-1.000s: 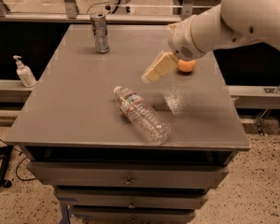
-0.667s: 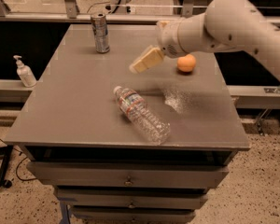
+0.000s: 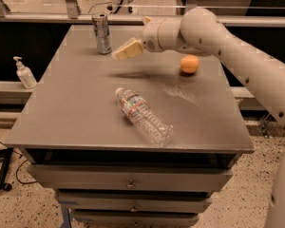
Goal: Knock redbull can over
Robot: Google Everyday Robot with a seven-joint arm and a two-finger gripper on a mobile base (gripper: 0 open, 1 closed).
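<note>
The redbull can (image 3: 102,33) stands upright near the far left corner of the grey table (image 3: 76,113). It is slim, silver and blue, with a silver top. My gripper (image 3: 119,54) hangs above the table just right of the can, a short gap away, its cream fingers pointing left toward it. It holds nothing that I can see. A clear plastic water bottle (image 3: 143,116) with a red-and-white label lies on its side in the middle of the table.
An orange (image 3: 189,64) sits on the table's right side, under my arm. A white pump bottle (image 3: 24,73) stands on a lower shelf to the left. Drawers fill the table's front. A rail runs along the back.
My gripper has swept left across the table, from beside the orange to just right of the can. The can, bottle and orange have not moved.
</note>
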